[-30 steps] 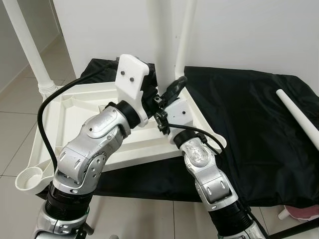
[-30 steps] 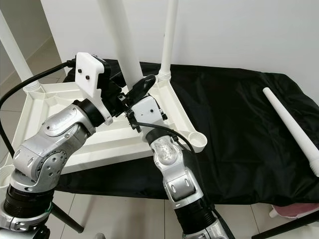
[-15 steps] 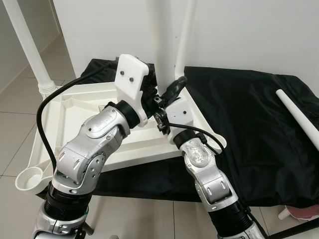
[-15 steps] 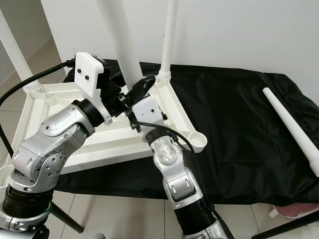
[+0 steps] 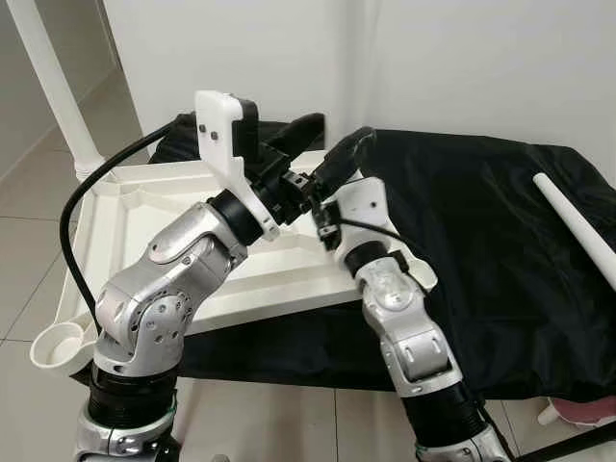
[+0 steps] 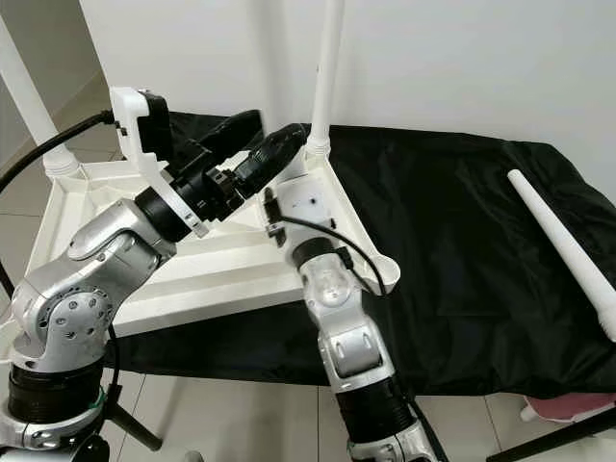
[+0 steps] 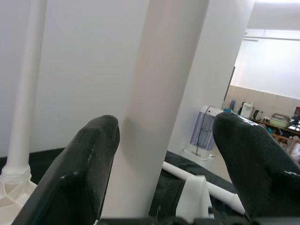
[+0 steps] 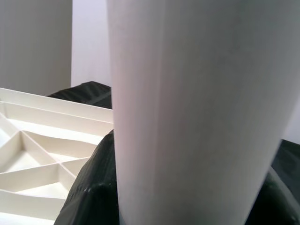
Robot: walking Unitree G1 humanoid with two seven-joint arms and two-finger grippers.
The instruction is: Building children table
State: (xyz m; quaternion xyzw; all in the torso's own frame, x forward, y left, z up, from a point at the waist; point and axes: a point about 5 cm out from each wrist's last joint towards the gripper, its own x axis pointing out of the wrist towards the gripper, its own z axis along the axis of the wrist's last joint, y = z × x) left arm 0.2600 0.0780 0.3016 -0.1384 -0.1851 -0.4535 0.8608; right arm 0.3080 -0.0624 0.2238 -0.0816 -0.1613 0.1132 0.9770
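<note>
**two grippers on one table leg, socket still waiting**

the white tabletop [image 6: 192, 279] lies upside down on the black cloth [image 6: 462, 250], its ribbed underside facing up. two legs already stand upright in corner sockets: one at the far right corner [image 6: 324, 77], one at the far left [image 6: 29, 96]. a spare leg [image 6: 563, 250] lies loose on the cloth, well apart to the right.

the step in hand looks like fitting another leg. in the left wrist view a white leg [image 7: 159, 108] stands between the fingers [image 7: 79, 173] of the left gripper [image 5: 289, 154], with a gap on one side, so the grip is slack or released. in the right wrist view the right gripper [image 6: 279, 144] has its dark fingers [image 8: 89, 197] pressed behind the leg [image 8: 192, 112], apparently clenched on it.

the next move probably calls for lining the leg's lower end up with an empty corner socket [image 6: 385, 272], then pressing or twisting it home.

hard to make out: the held leg's lower end is hidden behind the arms, its top is cut off, and against the white wall its outline is nearly lost in the head views. whether it is already seated cannot be told.
</note>
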